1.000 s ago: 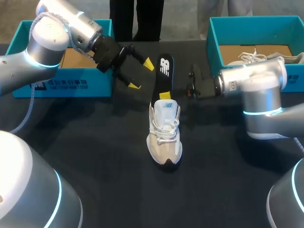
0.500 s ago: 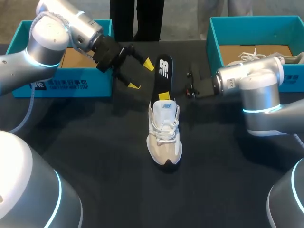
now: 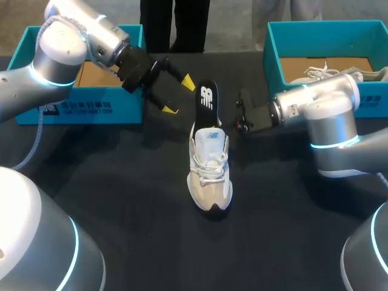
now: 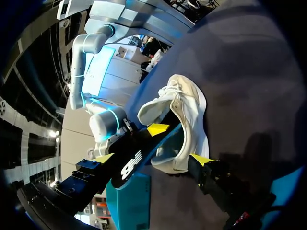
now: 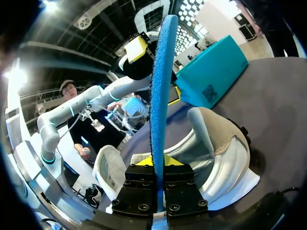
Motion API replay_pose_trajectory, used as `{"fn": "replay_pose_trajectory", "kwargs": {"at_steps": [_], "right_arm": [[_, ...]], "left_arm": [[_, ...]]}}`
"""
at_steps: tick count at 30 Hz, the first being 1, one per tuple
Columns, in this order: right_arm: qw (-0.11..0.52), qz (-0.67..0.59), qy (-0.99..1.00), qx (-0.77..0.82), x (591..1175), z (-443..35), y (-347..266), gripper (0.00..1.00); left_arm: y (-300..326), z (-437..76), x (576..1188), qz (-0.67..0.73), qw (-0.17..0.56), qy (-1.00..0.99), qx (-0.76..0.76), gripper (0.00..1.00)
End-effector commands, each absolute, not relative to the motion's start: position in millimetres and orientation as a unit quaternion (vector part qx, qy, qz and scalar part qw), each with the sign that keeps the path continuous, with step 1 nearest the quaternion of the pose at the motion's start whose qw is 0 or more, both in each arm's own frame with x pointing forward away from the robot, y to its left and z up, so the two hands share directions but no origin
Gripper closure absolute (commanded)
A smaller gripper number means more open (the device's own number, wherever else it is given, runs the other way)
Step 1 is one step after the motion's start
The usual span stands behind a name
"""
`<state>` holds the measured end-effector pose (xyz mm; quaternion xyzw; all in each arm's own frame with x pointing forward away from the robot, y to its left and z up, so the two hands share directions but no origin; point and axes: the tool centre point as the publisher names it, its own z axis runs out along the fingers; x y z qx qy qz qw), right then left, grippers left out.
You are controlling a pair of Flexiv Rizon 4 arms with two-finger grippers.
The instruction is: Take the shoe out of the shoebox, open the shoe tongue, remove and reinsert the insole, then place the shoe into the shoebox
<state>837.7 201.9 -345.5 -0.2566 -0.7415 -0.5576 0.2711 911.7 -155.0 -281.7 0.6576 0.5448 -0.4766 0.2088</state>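
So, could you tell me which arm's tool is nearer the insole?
Right. The right tool clamps the insole; the left tool hangs open beside its far end, not touching.

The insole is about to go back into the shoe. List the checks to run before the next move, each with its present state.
1. Right gripper shut on the flat black insole with white markings: ok.
2. Insole's lower end at the opening of the white-and-beige lace-up sneaker: ok.
3. Insole seated flat inside the sneaker: not ok, most of it sticks out.
4. Sneaker standing on its sole on the dark table: ok.
5. Left gripper open and holding nothing: ok.
6. Tongue pulled far enough open: cannot tell.
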Motion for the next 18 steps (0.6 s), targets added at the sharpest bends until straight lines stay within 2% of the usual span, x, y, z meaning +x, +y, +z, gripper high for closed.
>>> {"fn": "replay_pose_trajectory", "kwargs": {"at_steps": [1,2,8,12,18], "right_arm": [[0.265,-0.556,-0.744,-0.259,836.8,-343.2,202.3,0.85],[0.262,-0.556,-0.745,-0.259,837.8,-341.3,202.0,0.81],[0.25,-0.556,-0.75,-0.256,842.9,-333.0,201.2,0.78],[0.241,-0.557,-0.753,-0.254,846.1,-328.5,200.6,0.73],[0.232,-0.559,-0.756,-0.248,855.2,-322.3,199.1,0.74]], "left_arm": [[-154.8,-282.0,910.9,-0.476,0.209,0.545,0.658,0.0],[-154.7,-282.1,911.0,-0.476,0.209,0.545,0.658,0.0],[-154.9,-281.6,911.3,-0.477,0.21,0.543,0.659,0.0],[-154.9,-281.5,911.3,-0.477,0.211,0.542,0.659,0.0],[-152.4,-281.0,910.6,-0.476,0.211,0.544,0.658,0.0]]}}
